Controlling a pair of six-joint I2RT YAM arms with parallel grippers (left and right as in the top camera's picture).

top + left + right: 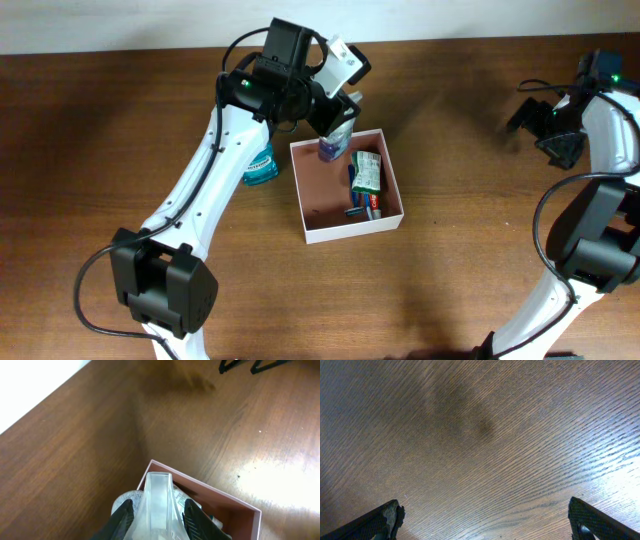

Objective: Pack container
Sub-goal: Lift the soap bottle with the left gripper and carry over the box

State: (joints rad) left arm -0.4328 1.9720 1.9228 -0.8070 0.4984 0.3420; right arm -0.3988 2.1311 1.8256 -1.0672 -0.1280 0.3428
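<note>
white-walled and pinkish-brown inside, the shallow square cardboard box (352,230) sat on the brown wooden table (450,250), the left gripper (334,122) clamped shut on a translucent plastic bottle (159,491) above one corner of it, while the right gripper (485,510) hung wide open, holding nothing, well apart.

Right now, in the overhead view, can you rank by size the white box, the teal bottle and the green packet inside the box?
1. White box: clearly largest.
2. Teal bottle and green packet: they look about alike, and the arm hides part of the bottle, so I won't rank them.
</note>
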